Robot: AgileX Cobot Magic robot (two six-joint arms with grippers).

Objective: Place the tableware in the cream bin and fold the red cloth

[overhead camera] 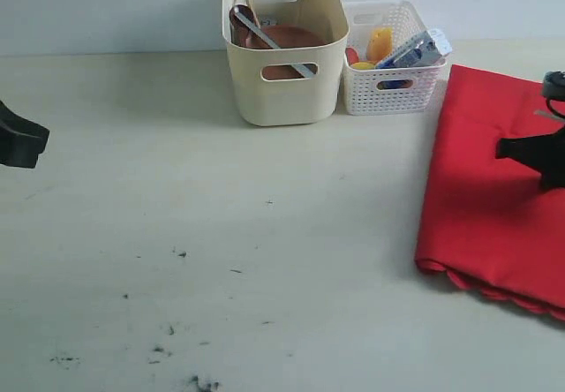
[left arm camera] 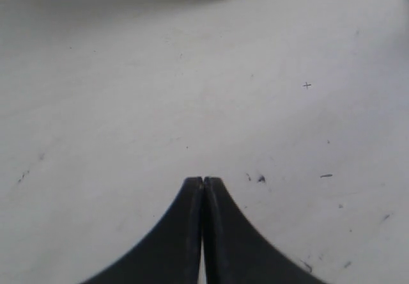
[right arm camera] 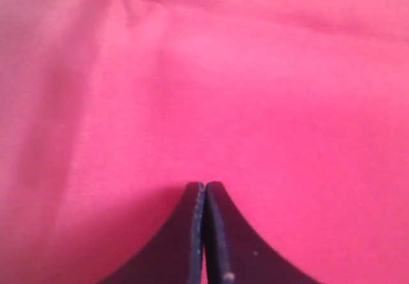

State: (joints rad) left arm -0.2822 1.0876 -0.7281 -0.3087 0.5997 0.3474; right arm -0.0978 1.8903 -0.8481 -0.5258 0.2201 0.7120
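Desk [overhead camera: 221, 233], pale top with dark scuffs toward the near edge. Cream bin [overhead camera: 282, 101] stands upright at the far edge, about mid-width. Inside it are the brown wooden plate [overhead camera: 296, 37], which shows again through the front handle cutout, the dark spoon [overhead camera: 240, 14] against the bin's left wall, and the metal knife [overhead camera: 269, 37] leaning across the plate. Other contents cannot be made out. White lattice basket [overhead camera: 388, 87] sits just beside the bin on its right, holding a blue-white carton [overhead camera: 417, 52] and yellow pieces. Red cloth [overhead camera: 485, 207] lies flat along the right edge of the desk and runs out of view on the right. Its far corner is close to the basket, and scallops show along its near border. Left gripper [left arm camera: 203, 180] is at the left edge of the desk above bare surface, well apart from the bin. Its jaws are pressed together, with nothing between them. Right gripper [right arm camera: 204, 185] is over the middle of the cloth with its jaws likewise closed tip to tip and no fabric pinched. Whether its tips touch the cloth cannot be told.
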